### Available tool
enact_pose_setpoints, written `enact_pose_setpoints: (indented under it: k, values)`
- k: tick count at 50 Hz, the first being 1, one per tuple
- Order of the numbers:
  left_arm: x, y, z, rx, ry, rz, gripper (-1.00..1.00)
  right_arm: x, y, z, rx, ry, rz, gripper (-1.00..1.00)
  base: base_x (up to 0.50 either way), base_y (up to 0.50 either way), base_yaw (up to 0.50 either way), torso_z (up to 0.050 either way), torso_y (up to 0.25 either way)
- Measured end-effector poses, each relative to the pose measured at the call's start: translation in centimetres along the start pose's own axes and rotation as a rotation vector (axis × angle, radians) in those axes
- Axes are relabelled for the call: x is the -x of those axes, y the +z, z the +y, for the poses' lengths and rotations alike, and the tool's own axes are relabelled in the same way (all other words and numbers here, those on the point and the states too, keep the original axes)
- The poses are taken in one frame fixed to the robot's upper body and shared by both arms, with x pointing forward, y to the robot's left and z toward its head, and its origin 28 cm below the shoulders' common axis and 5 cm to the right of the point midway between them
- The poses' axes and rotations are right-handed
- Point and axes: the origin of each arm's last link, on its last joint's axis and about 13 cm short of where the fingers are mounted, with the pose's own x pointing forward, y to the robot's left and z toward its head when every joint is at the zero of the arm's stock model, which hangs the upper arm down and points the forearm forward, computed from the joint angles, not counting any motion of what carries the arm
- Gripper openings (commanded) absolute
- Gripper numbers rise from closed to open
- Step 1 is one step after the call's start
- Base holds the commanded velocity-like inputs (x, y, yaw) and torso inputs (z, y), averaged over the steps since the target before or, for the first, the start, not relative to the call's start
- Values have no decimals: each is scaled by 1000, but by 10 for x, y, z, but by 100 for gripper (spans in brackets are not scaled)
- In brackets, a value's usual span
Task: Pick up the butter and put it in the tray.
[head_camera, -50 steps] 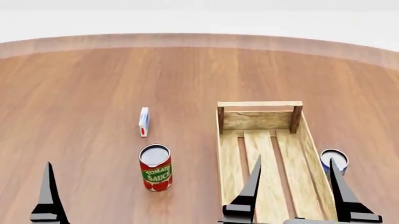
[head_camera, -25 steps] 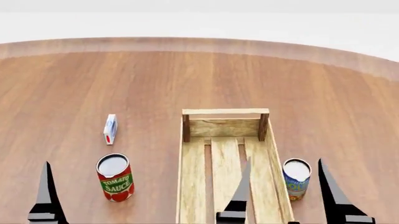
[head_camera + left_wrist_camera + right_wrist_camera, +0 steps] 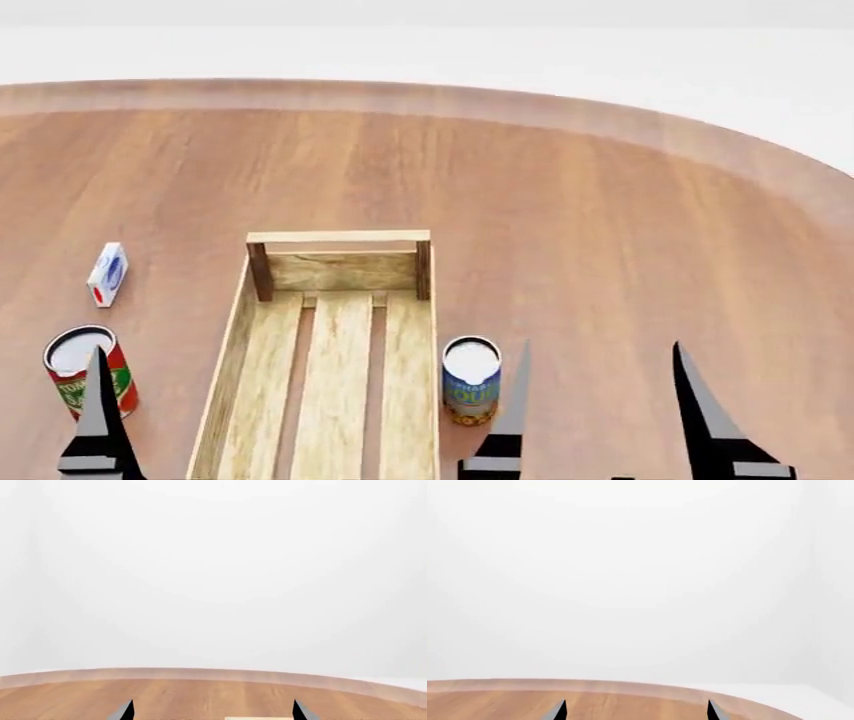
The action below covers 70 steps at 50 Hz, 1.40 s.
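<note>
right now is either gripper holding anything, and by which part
Nothing is held. The right gripper and left gripper both stand open with only air between their fingers.

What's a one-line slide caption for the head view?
Head view: empty wooden tray on the table, cans either side, small carton of butter far left, both claws open.

The table [image 3: 561, 220] looks like smooth, satiny brown wood with long straight grain and a paler edge band. The tray [image 3: 274, 340] is pale raw-looking wooden slats, matt, with darker wooden corner posts. Both cans, the tomato sauce can [image 3: 87, 375] and the blue-labelled can [image 3: 470, 385], have paper-like printed labels and flat grey tops (metal, by the look). The small carton [image 3: 107, 274] looks like printed card.
</note>
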Motion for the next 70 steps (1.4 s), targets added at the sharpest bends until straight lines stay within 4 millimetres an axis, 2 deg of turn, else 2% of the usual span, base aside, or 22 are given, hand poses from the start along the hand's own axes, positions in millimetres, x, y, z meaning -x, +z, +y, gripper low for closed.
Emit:
enact_pose_setpoints:
  k: [15, 52, 57, 70]
  values:
    - [0, -1, 0, -1, 1, 3, 100, 2, 1, -1, 7, 7, -19, 100, 0, 0, 11, 0, 0]
    - [0, -1, 0, -3, 4, 4, 100, 5, -3, 2, 62, 68, -24, 100, 0, 0, 500, 0, 0]
    - [-1, -1, 1, -4, 7, 3, 100, 5, -3, 2, 65, 79, -11, 100, -56, 236, 0, 0, 0]
    - [-1, -1, 1, -4, 8, 4, 100, 18, -1, -17, 46, 176, 56, 100, 0, 0, 0, 0, 0]
